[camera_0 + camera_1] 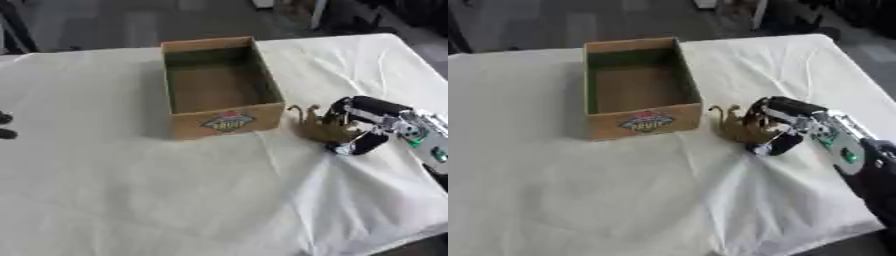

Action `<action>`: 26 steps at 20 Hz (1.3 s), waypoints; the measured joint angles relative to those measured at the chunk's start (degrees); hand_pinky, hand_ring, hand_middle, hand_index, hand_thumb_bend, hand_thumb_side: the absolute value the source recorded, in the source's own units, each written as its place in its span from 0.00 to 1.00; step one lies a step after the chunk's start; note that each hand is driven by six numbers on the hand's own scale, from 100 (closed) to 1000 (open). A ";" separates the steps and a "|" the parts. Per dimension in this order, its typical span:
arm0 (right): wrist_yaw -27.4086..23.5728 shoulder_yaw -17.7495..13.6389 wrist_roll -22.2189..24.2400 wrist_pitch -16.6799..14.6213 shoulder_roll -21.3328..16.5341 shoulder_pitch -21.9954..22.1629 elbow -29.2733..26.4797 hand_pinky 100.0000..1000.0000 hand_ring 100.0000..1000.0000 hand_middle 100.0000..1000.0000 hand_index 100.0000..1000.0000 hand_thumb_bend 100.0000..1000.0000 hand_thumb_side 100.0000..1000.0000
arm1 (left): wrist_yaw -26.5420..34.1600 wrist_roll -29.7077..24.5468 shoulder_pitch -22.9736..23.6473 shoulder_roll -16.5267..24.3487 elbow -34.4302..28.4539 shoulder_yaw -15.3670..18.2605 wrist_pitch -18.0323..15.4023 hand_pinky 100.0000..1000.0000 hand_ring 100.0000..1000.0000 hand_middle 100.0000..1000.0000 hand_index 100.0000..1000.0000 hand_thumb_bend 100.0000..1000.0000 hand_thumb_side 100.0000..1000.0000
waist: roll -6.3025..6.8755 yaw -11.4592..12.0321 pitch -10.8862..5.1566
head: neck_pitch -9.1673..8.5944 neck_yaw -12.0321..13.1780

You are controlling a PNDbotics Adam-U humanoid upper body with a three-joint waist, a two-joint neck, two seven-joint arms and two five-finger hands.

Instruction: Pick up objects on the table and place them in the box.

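Fingers (756, 116) of right hand (367, 122) curled round small brown figure (313, 125) on white-clothed surface (175, 190), just beside open cardboard box (220, 85), seemingly gathering it for lifting in.

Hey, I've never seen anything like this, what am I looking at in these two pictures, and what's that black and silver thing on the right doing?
Both pictures come from a camera pair in a humanoid robot's head, looking down at the same moment: one from its left eye, one from its right. The black and silver thing is the robot's right hand, reaching in from the right side. Its fingers are curled round a small brown toy animal standing on the white tablecloth. Just left of the toy sits an open cardboard box that looks empty. At the left edge of the left eye view, dark fingertips of the left hand just show.
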 measured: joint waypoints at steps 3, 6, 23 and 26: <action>0.02 -0.03 -1.09 -0.34 0.01 0.26 0.00 0.36 0.24 0.32 0.45 0.09 0.00 | 0.20 0.01 0.00 -0.26 0.00 0.00 -0.01 0.49 0.56 0.46 0.56 0.19 0.45 | 0.01 -0.03 0.00 | 0.03 -0.01; -0.16 -0.36 -2.32 -0.67 0.01 0.56 -0.09 0.35 0.23 0.31 0.44 0.06 0.00 | 0.30 0.03 0.00 -0.40 0.00 0.00 -0.03 0.49 0.56 0.46 0.56 0.19 0.45 | 0.04 -0.07 0.01 | 0.04 -0.01; -7.90 -4.30 -3.56 2.27 -2.84 -1.25 -9.49 0.34 0.23 0.31 0.44 0.05 0.00 | 0.33 0.07 0.36 -0.39 0.02 0.02 -0.09 0.49 0.56 0.46 0.56 0.19 0.45 | -0.20 -0.29 -0.41 | 0.24 0.16; -8.15 -4.28 -3.31 2.56 -3.22 -4.49 -9.34 0.34 0.23 0.31 0.44 0.05 0.00 | 0.33 -0.06 0.46 -0.39 0.02 0.01 -0.02 0.49 0.56 0.46 0.56 0.19 0.45 | -0.21 0.06 -0.80 | 0.25 0.10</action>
